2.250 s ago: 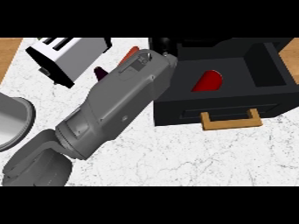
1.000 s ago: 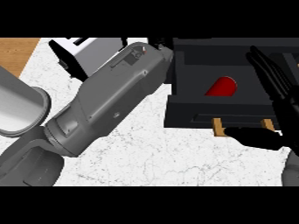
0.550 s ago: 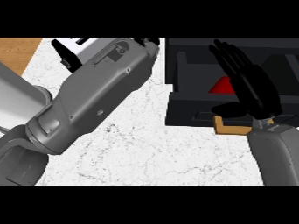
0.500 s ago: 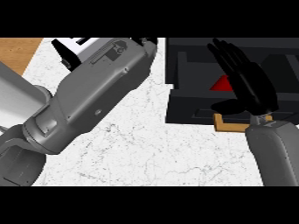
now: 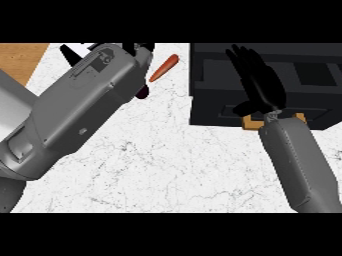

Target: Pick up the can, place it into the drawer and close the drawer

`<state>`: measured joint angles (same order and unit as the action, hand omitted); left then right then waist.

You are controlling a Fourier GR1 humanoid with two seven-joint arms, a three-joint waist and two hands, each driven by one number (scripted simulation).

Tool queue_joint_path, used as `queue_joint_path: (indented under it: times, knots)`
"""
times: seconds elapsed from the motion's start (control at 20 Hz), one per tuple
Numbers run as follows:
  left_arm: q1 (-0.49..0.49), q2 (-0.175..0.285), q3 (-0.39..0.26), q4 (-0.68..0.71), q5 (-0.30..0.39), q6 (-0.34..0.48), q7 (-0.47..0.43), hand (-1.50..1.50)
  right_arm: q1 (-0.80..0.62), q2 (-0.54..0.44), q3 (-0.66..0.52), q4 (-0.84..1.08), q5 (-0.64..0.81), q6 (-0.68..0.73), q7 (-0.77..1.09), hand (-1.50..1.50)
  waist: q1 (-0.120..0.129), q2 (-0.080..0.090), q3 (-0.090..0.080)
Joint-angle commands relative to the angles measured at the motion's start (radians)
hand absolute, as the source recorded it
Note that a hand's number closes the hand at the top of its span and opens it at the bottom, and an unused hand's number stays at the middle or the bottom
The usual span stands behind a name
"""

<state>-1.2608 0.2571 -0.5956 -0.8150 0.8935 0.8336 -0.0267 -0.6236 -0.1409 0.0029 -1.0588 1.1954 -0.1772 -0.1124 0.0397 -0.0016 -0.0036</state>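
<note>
White marbled worktop (image 5: 166,165) fills most of the view, w/ a brown wooden area (image 5: 11,57) at the upper left corner. At the upper right stands the black drawer (image 5: 211,110); we look down on it from above, and its pale wooden handle (image 5: 251,123) shows at the front edge, nearest to us.

The right hand (image 5: 259,90) lies over the drawer. Its fingers (image 5: 242,60) are straight and point away from us, the thumb (image 5: 242,107) sticks out to the left, and it has hold of nothing, so it is open. The wrist is just beside the handle; we cannot tell if they touch. The right forearm (image 5: 299,165) comes in from the lower edge.

The can does not show anywhere. The right hand covers approx. the middle of the drawer, so we cannot tell where the can is.

The left forearm (image 5: 70,120) crosses the worktop from the lower left to the top centre and hides most of the left hand (image 5: 141,48); whether that hand is open or closed we cannot tell. Near it, btw. the forearm and the drawer, an orange-red long thing (image 5: 163,67) lies tilted on the worktop. A light grey object (image 5: 0,100) shows at the left edge, partly behind the forearm.
</note>
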Motion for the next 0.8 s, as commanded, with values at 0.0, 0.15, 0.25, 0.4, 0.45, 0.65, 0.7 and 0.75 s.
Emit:
queue_joint_path:
  times: [0.0, 0.15, 0.25, 0.4, 0.45, 0.65, 0.7, 0.75]
  knots:
    - [0.081, 0.07, -0.001, -0.104, -0.024, -0.002, 0.031, -1.5, -0.058, 0.029, -0.011, 0.179, 0.056, -0.13, 0.012, -1.5, 0.005, 0.003, 0.004]
    - [0.061, 0.064, 0.002, -0.128, -0.036, 0.029, 0.061, -1.5, -0.112, 0.03, -0.035, 0.319, 0.091, -0.222, 0.015, -1.5, 0.012, 0.009, 0.005]
    - [0.056, 0.081, 0.025, -0.099, -0.037, -0.014, 0.052, -1.5, -0.148, 0.028, -0.057, 0.388, 0.089, -0.285, -0.007, -1.5, 0.009, 0.017, 0.005]
    - [0.037, 0.089, 0.012, -0.165, -0.043, 0.021, 0.112, -1.5, -0.222, 0.013, -0.095, 0.469, 0.089, -0.329, -0.002, -1.5, 0.03, 0.019, 0.006]
    - [0.083, 0.131, 0.023, -0.176, -0.046, -0.012, 0.096, -1.5, -0.201, 0.027, -0.095, 0.478, 0.102, -0.383, 0.009, -1.5, 0.024, 0.016, 0.005]
    - [0.159, 0.104, 0.012, -0.246, -0.064, 0.017, 0.07, -1.5, -0.295, -0.021, -0.148, 0.582, 0.071, -0.399, -0.039, -1.5, 0.036, 0.02, 0.005]
    - [0.121, 0.127, 0.016, -0.248, -0.07, 0.027, 0.11, -1.5, -0.3, 0.01, -0.134, 0.606, 0.102, -0.453, -0.012, -1.5, 0.031, 0.019, 0.006]
    - [0.102, 0.16, 0.033, -0.217, -0.064, -0.01, 0.13, -1.5, -0.302, 0.015, -0.142, 0.623, 0.096, -0.471, -0.017, -1.5, 0.026, 0.022, 0.006]
